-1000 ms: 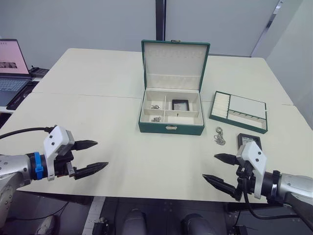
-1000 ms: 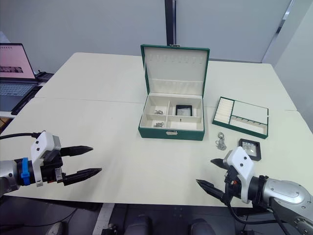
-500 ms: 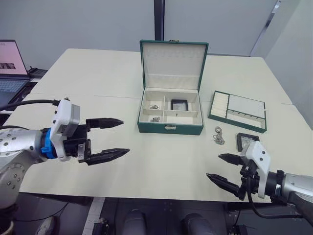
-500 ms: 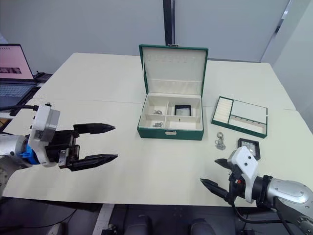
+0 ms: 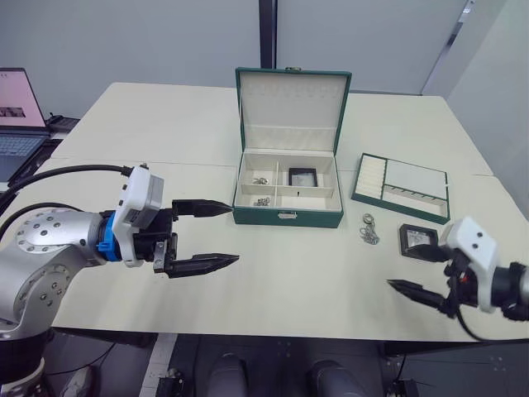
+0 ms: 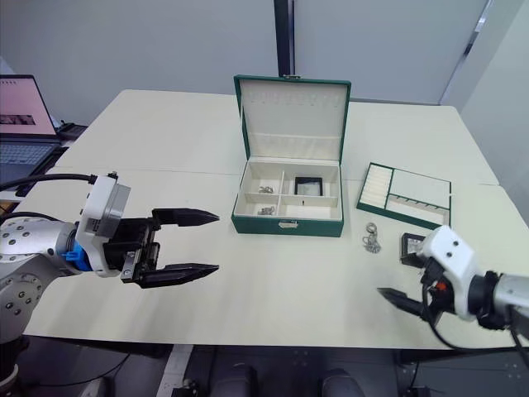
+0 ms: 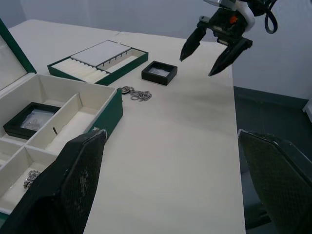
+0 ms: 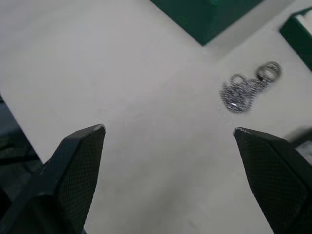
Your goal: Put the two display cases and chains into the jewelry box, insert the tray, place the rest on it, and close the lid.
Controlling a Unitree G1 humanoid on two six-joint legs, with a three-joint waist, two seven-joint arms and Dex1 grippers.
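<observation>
The jewelry box (image 5: 288, 217) stands at mid-table with its lid (image 5: 291, 103) upright. Inside lie one display case (image 5: 303, 176) and two chains (image 5: 262, 179) (image 5: 264, 200). The tray (image 5: 402, 188) sits on the table right of the box. Between them, nearer me, lies a silver chain cluster (image 5: 369, 230), and beside it the second display case (image 5: 416, 241). My left gripper (image 5: 235, 233) hovers open and empty left of the box's front. My right gripper (image 7: 197, 64) hangs open and empty just in front of the second case.
A laptop (image 5: 16, 107) stands off the table's far left corner. The table's front edge runs just below both grippers, and its right edge lies close beyond the tray.
My left gripper has swung forward and right, close to the box's front left. My right gripper has shifted right, next to the display case on the table.
</observation>
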